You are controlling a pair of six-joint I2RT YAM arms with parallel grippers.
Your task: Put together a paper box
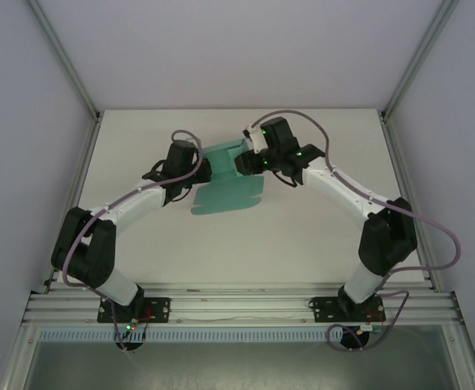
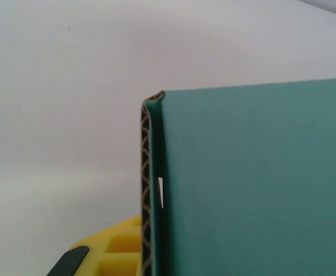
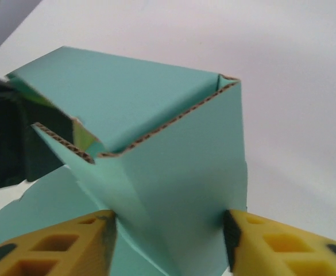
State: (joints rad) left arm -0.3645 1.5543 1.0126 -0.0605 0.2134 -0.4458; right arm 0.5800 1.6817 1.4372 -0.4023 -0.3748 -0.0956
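Clamping one wall of the teal paper box (image 1: 231, 195), the left gripper (image 1: 200, 169) faces the right gripper (image 3: 170, 230), whose jaws stand apart around a flap.

**Cropped and covered**

In the left wrist view, the paper box (image 2: 254, 178) runs off the right and bottom edges, and one yellow finger (image 2: 113, 250) is cut off at the bottom. In the right wrist view, both yellow fingers (image 3: 282, 247) are cropped below, and whether they pinch the card is unclear. A blurred dark shape (image 3: 7, 138) at the left edge sits partly behind the card.
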